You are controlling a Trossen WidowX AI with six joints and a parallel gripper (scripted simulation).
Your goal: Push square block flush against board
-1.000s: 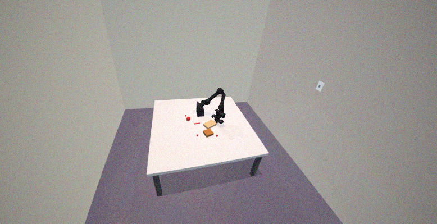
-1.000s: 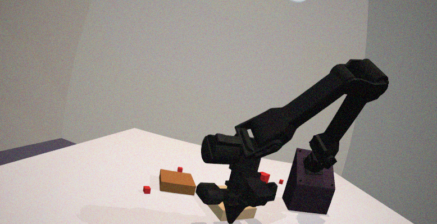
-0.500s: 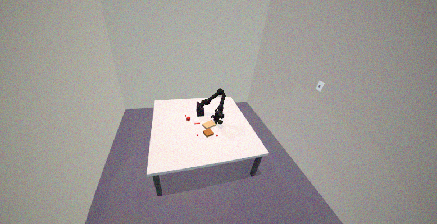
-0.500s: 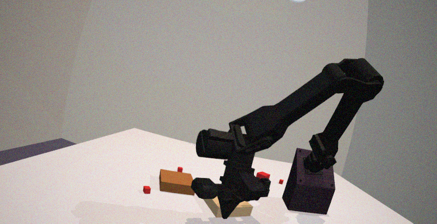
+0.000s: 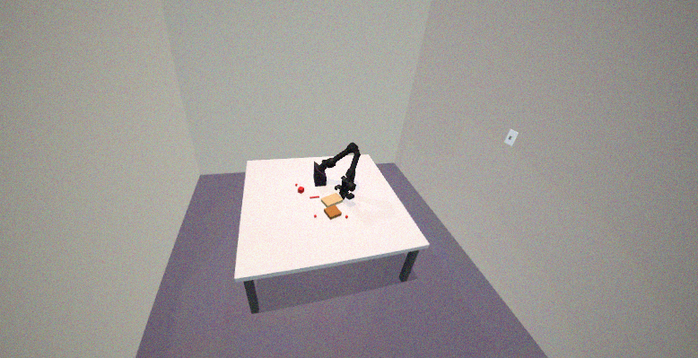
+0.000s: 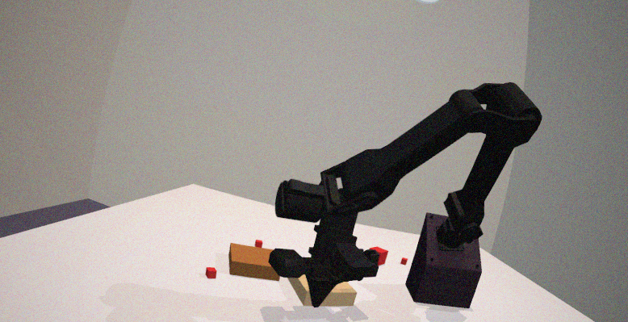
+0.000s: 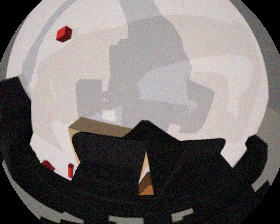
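Note:
The light wooden board [image 5: 331, 199] [image 6: 343, 298] [image 7: 97, 126] lies flat on the table. The orange-brown square block [image 5: 332, 211] [image 6: 249, 254] [image 7: 147, 190] lies flat on the front side of the board in the top view, turned at an angle to it. White table shows between parts of the two; whether their nearest corners touch cannot be told. My gripper [image 5: 344, 197] [image 6: 316, 303] [image 7: 144, 123] is shut and empty, its tips low beside the board's right end in the top view. It hides part of the board in the exterior view and the wrist view. Contact with the board is unclear.
A larger red object [image 5: 301, 189] [image 6: 379, 256] and a thin red bar [image 5: 314, 196] [image 7: 70, 170] lie left of the board in the top view. Small red cubes [image 5: 315, 215] [image 6: 211, 273] lie either side of the block. The arm's dark base [image 5: 319, 177] [image 6: 445, 271] stands behind.

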